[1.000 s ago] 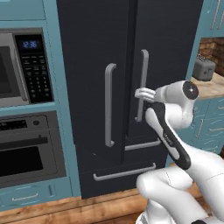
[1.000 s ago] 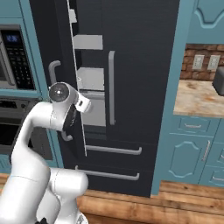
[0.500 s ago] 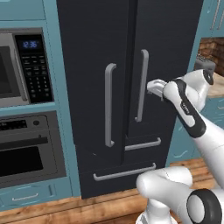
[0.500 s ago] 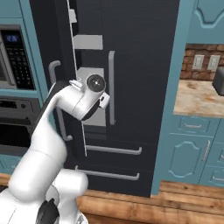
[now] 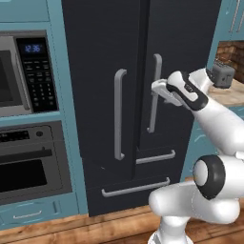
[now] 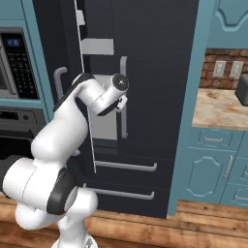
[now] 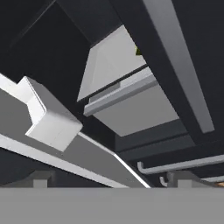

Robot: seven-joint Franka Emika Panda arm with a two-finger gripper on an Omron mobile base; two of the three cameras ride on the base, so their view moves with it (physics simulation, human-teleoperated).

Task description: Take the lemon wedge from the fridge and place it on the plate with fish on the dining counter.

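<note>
Kitchen wall of teal cabinets frames the fridge (image 5: 138, 95) in the left base view; its left door stands well open, with a narrow dark gap between the two doors. Left door handle (image 5: 119, 114) and right door handle (image 5: 153, 93) are long grey bars; two drawer handles run below. End effector (image 5: 159, 87) sits at the right door handle, touching or just beside it; cannot tell whether it is clenched or released. Microwave (image 5: 24, 76) and oven (image 5: 33, 162) stand left of the fridge; a toaster (image 5: 222, 75) sits on the wall table at far right. Wood floor below.

Right base view: left door edge swung out, and grey shelves (image 6: 104, 121) show through the opening. Arm crosses in front of that gap, with the hand (image 6: 118, 94) near the right door handle (image 6: 124, 97). Stone-topped table (image 6: 220, 106) with brick backsplash and outlets at right, right next to the fridge.

Hand view, tilted: looks into the fridge interior past a dark door edge. Grey shelf (image 7: 122, 94) with a pale front lip; on it, partly hidden behind the door edge, a small yellow-green speck, likely the lemon wedge (image 7: 138, 51). White door bin (image 7: 50, 120) sits near left. Drawer handles show at lower right.
</note>
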